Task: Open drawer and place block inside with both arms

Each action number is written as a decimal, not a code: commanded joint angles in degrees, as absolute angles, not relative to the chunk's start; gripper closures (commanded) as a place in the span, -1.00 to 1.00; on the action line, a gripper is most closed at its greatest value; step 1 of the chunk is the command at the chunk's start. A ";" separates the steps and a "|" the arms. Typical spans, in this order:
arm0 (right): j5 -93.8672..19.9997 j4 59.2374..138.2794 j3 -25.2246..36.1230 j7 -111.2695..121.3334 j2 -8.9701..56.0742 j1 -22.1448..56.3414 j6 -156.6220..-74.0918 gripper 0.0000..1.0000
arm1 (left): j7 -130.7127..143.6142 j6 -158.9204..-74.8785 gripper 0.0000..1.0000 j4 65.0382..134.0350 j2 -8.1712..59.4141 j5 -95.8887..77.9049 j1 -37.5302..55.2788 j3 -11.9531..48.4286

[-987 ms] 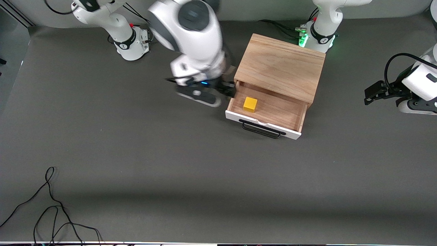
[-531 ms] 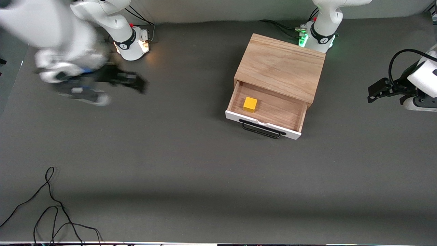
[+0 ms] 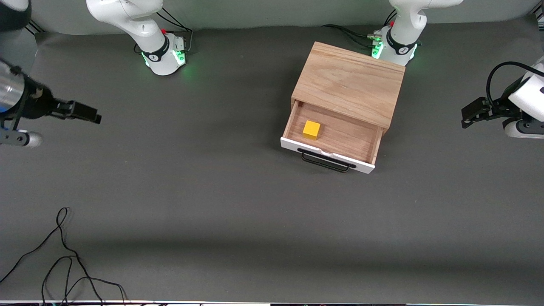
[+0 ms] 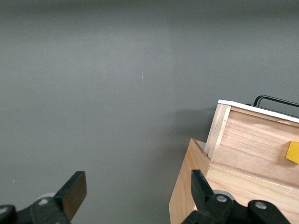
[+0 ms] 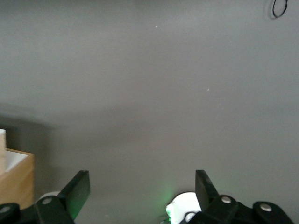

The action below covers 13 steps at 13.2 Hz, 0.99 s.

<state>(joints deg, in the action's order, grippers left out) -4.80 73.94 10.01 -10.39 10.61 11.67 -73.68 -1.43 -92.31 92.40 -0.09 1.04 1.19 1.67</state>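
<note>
Resting in smooth wooden drawer (image 3: 340,138), yellow cube (image 3: 311,129); both grippers (image 3: 85,113) (image 3: 471,114) spread apart, empty.

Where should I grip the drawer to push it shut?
Take the black wire handle on the white front panel, coming from the front-camera side. It stands proud of the panel. The drawer is pulled out, block inside; both grippers are open and away.

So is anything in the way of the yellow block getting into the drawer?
No, nothing is. The block already sits inside the open drawer. The right gripper and left gripper are both open over bare table, at their own ends.
</note>
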 commanded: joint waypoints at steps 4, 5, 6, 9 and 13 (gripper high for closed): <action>-5.45 83.48 16.61 -2.81 8.79 12.48 -83.39 -0.99 | -2.64 -91.14 -1.00 91.76 -0.44 1.76 1.58 1.41; -5.28 84.80 16.70 -2.90 8.27 12.48 -85.58 -0.99 | -2.64 -91.14 -1.00 91.76 -0.44 1.67 1.50 1.32; -5.27 85.77 16.70 -2.81 8.09 12.48 -86.74 -0.99 | -2.55 -91.14 -1.00 91.76 -0.44 1.76 1.58 1.41; -5.19 85.78 16.70 -2.81 8.00 12.66 -86.92 -0.99 | -2.55 -91.23 -1.00 91.76 -0.44 1.67 1.58 1.41; -5.10 85.78 16.44 -2.99 7.91 13.01 -86.84 -0.99 | -2.64 -91.23 -1.00 91.76 -0.35 1.67 1.58 1.41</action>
<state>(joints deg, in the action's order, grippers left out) -4.81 83.37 16.09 -3.91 9.98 12.26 -85.58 -1.64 -92.27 92.40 -0.09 1.05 1.19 1.68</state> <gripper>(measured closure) 0.000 0.000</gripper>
